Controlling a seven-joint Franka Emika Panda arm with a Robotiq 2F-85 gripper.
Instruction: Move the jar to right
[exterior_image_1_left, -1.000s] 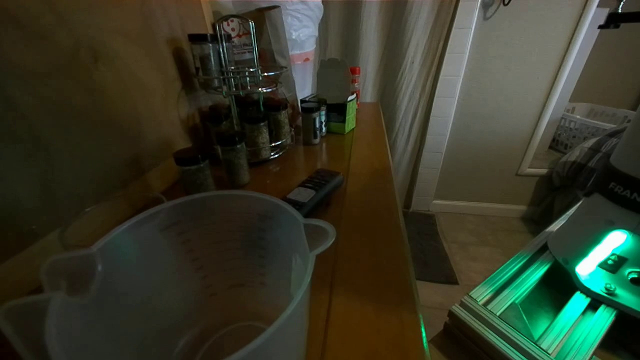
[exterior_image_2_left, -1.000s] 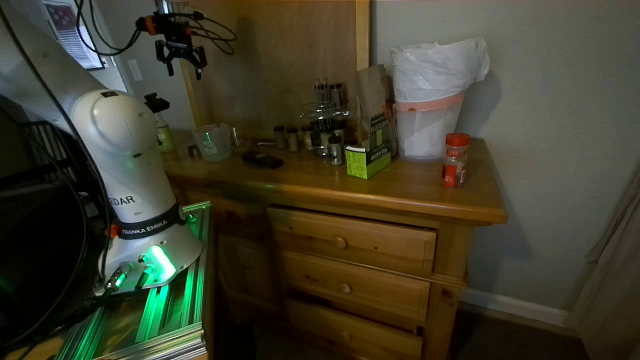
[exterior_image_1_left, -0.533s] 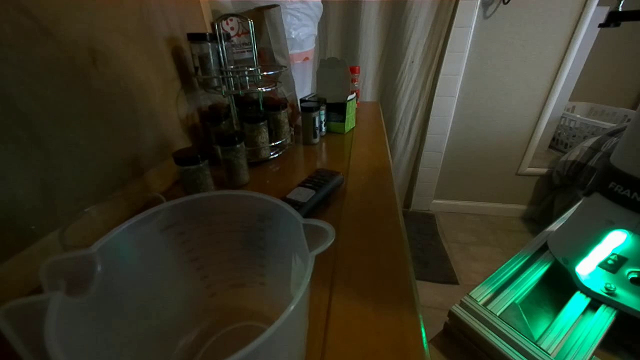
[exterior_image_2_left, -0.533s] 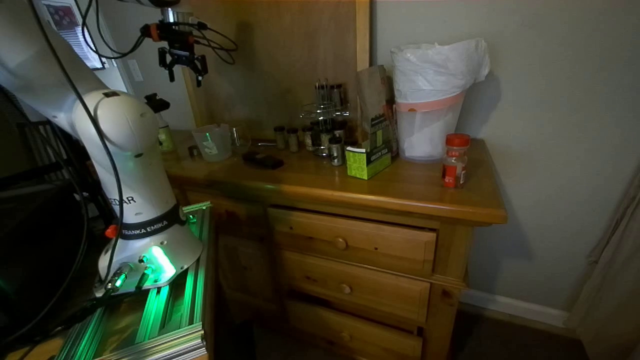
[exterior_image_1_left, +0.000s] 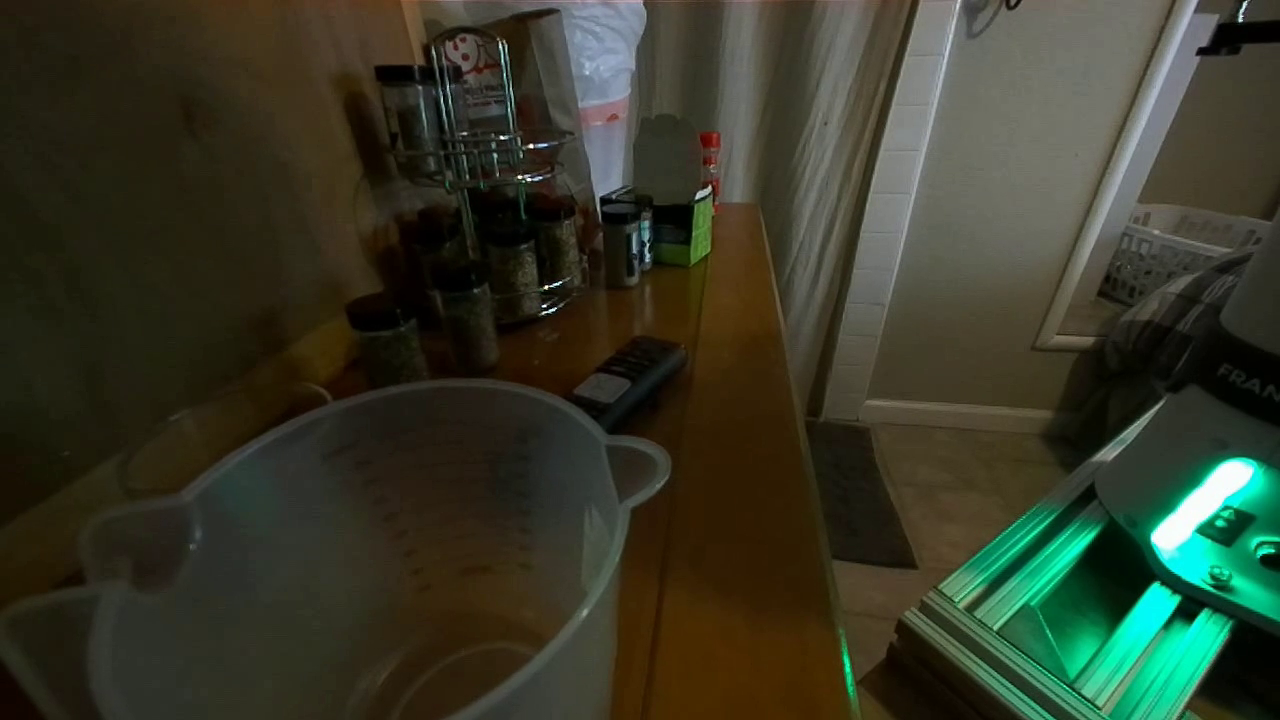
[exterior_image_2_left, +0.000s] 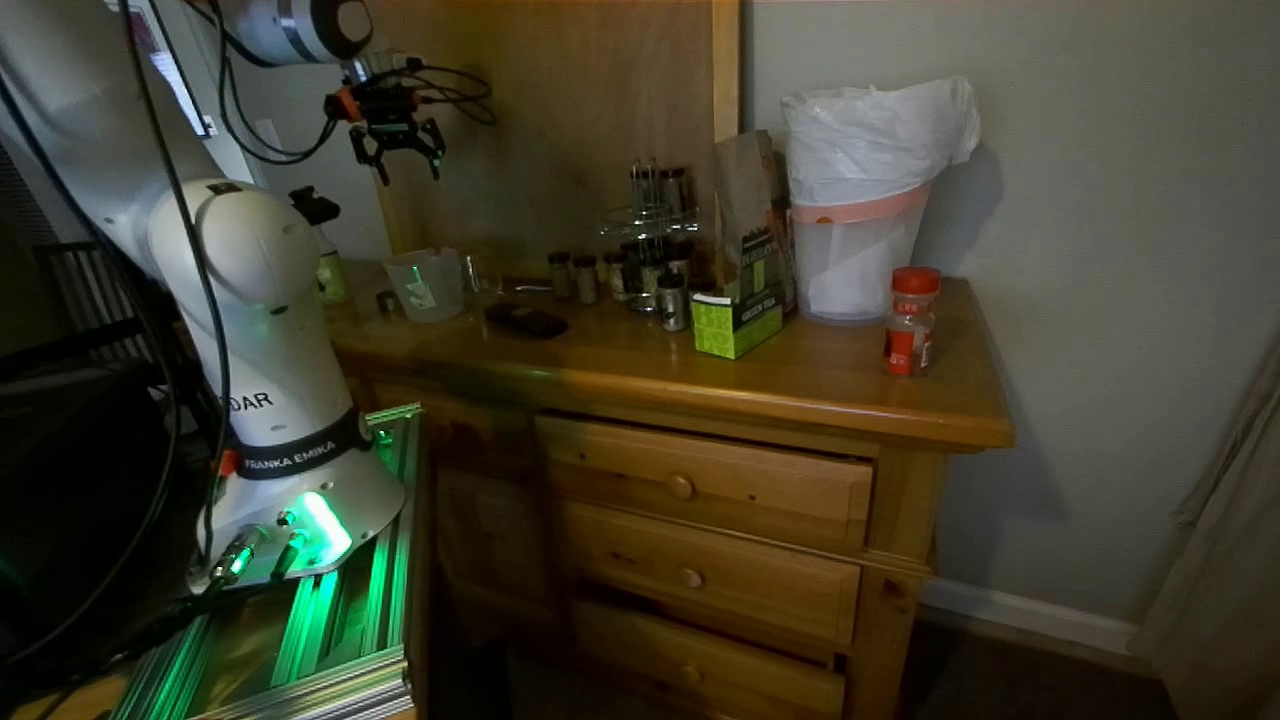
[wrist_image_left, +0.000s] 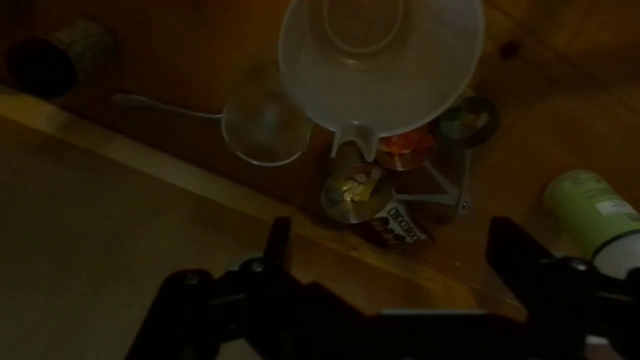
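The jaws stand spread wide, with just air between their two halves; in an exterior view they hang over the worktop (exterior_image_2_left: 600, 350), pointing down toward six o'clock and apart from the things there. Below them, at six o'clock, the translucent measuring jug (exterior_image_2_left: 427, 290) stands upright on the worktop. From the jug, a spray bottle (exterior_image_2_left: 330, 275) stands at nine o'clock, a black remote (exterior_image_2_left: 527, 320) lies flat between three and four, and farther off toward three o'clock come a wire spice rack (exterior_image_2_left: 648, 222), a green tea box (exterior_image_2_left: 738, 325) and a red-lidded shaker (exterior_image_2_left: 909, 325). In the dim wrist view the jaws reach in as dark shapes from six o'clock, a broad gap between them, through which a printed snack wrapper (wrist_image_left: 402, 227) shows down below. There the jug takes up twelve o'clock, cut off by the edge, with a forked projection on its rim pointing to six o'clock and the rim covering part of some joined metal measuring spoons (wrist_image_left: 332, 202). A clear round glass (wrist_image_left: 265, 135) sits at eight o'clock from the jug; whether the two touch I cannot tell. Seen in an exterior view, the jug fills the foreground toward eight o'clock, faint graduation marks (exterior_image_1_left: 405, 550) showing on its wall.
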